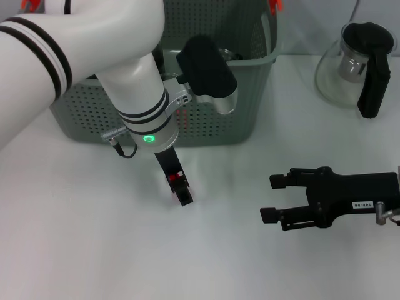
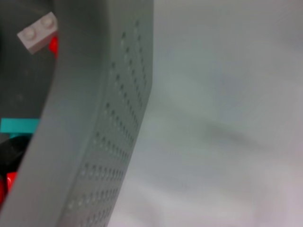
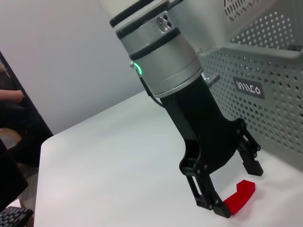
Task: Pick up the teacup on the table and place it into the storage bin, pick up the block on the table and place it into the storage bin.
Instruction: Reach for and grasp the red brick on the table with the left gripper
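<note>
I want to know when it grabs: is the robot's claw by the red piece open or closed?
Open. The left gripper has its fingers spread apart, with the red block lying on the table between them.

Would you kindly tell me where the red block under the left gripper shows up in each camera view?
Head view: red block between the left gripper fingers, on the table before the storage bin.
Left wrist view: not visible.
Right wrist view: low, beside the gripper, at.
Shared landmark: the bin's perforated wall.

Left tool (image 3: 239,187) astride red block (image 3: 240,196)
</note>
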`<state>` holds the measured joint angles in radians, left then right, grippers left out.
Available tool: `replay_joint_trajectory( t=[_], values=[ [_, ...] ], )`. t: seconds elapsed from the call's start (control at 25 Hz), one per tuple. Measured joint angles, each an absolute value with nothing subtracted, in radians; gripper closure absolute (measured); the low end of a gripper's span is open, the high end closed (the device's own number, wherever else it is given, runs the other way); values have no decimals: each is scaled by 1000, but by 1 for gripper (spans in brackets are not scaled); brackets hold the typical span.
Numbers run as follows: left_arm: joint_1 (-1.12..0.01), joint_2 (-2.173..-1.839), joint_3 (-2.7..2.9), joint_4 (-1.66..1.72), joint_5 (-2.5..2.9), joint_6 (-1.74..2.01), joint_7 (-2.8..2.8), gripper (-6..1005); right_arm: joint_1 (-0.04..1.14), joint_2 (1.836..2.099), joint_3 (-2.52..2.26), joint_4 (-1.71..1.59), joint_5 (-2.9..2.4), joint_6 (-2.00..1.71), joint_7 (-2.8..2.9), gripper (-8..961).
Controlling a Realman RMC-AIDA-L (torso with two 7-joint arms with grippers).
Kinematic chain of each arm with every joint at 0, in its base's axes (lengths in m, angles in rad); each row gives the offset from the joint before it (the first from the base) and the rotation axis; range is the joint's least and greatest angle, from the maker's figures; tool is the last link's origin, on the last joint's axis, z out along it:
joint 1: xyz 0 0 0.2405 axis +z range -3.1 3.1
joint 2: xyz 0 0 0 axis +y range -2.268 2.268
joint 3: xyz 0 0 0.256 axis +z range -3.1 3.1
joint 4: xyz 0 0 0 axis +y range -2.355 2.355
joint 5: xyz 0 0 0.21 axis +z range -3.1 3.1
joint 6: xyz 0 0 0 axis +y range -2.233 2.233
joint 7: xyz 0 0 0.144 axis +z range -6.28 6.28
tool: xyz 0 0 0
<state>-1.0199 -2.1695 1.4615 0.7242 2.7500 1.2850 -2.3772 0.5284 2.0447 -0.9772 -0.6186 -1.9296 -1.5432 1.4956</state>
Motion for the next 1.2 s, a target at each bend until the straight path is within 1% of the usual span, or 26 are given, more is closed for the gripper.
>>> replay_joint_trajectory(
  t=[1.2],
  values=[
    [-1022,-2174,1503,696,2753,1274,-2357,187,528,2042,-972,-606,-1931,-1537,1480,38]
  ],
)
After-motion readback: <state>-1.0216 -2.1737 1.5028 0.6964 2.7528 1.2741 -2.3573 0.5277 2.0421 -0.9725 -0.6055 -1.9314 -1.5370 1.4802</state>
